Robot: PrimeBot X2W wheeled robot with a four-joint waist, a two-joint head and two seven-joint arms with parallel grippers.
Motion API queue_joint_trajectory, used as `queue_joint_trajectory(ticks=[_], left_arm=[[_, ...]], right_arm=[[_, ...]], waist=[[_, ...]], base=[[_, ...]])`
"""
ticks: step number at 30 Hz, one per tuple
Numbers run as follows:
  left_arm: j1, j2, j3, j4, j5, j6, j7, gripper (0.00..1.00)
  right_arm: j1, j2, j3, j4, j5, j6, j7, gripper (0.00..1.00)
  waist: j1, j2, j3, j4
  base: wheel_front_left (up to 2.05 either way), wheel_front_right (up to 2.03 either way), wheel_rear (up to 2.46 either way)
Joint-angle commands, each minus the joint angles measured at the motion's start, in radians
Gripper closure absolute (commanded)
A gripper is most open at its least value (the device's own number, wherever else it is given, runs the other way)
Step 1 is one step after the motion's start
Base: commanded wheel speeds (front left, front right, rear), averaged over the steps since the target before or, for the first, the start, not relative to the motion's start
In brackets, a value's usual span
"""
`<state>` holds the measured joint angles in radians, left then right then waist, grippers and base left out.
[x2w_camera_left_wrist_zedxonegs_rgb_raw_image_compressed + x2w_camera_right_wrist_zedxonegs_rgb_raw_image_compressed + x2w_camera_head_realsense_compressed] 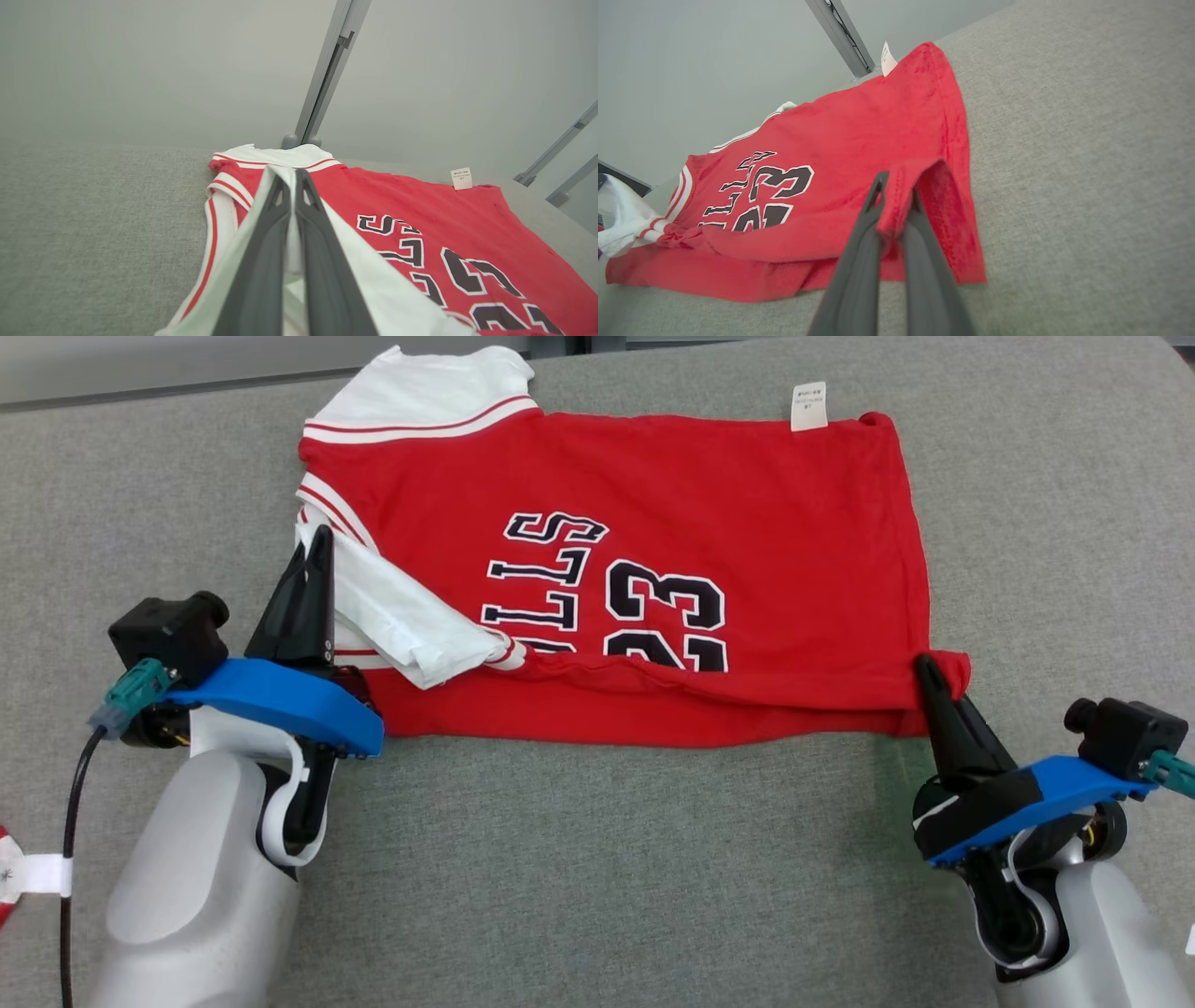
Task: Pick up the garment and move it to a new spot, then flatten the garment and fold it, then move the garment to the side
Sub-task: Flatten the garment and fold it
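Observation:
The garment (653, 513) is a red jersey with white sleeves, black lettering and the number 23, spread across the grey surface with its near edge folded over. My left gripper (319, 543) is shut on a white sleeve at the jersey's left side; the left wrist view shows white cloth pinched between its fingers (261, 261). My right gripper (926, 665) is shut on the red near right corner, lifted a little off the surface. In the right wrist view the red hem (896, 196) is clamped between the dark fingers (859, 270).
The grey cloth-covered surface (597, 868) stretches wide in front of and to both sides of the jersey. A pale wall with grey metal struts (327, 70) stands behind it. A white care label (808, 406) sticks up at the jersey's far edge.

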<state>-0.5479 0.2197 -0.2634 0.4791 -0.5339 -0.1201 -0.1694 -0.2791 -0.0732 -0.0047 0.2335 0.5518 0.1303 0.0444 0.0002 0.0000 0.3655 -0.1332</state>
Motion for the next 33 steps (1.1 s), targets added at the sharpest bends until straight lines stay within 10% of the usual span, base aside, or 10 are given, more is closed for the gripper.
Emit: queue_joint_trajectory(ticks=[1, 2, 3, 4, 33], left_arm=[[-0.033, 0.009, -0.003, 0.023, 0.002, -0.005, -0.013, 1.0], [-0.047, 0.009, -0.007, 0.041, 0.003, -0.005, -0.02, 1.0], [-0.06, 0.008, -0.012, 0.062, 0.004, -0.006, -0.027, 0.71], [-0.069, 0.006, -0.017, 0.079, 0.006, -0.007, -0.036, 0.0], [0.089, 0.025, -0.051, 0.245, 0.005, 0.005, -0.041, 0.0]], right_arm=[[-0.025, -0.007, 0.003, 0.008, -0.007, 0.001, -0.015, 0.62], [-0.032, -0.01, 0.004, 0.015, -0.014, 0.001, -0.022, 0.0], [-0.036, -0.017, 0.009, 0.021, -0.025, 0.001, -0.029, 0.0], [-0.041, -0.02, 0.014, 0.025, -0.032, 0.001, -0.038, 0.0], [0.012, -0.067, 0.005, 0.154, -0.222, 0.001, -0.062, 0.0]], waist=[[-0.0002, 0.0, 0.005, 0.0], [-0.0002, 0.0, 0.006, 0.0], [-0.0002, 0.0, 0.007, 0.001], [-0.0002, 0.0, 0.006, 0.002], [-0.0002, 0.0, -0.023, 0.05]], base=[[0.0, 0.0, 0.0], [0.0, 0.0, 0.0], [0.0, 0.0, 0.0], [0.0, 0.0, 0.0], [0.0, 0.0, 0.0]])
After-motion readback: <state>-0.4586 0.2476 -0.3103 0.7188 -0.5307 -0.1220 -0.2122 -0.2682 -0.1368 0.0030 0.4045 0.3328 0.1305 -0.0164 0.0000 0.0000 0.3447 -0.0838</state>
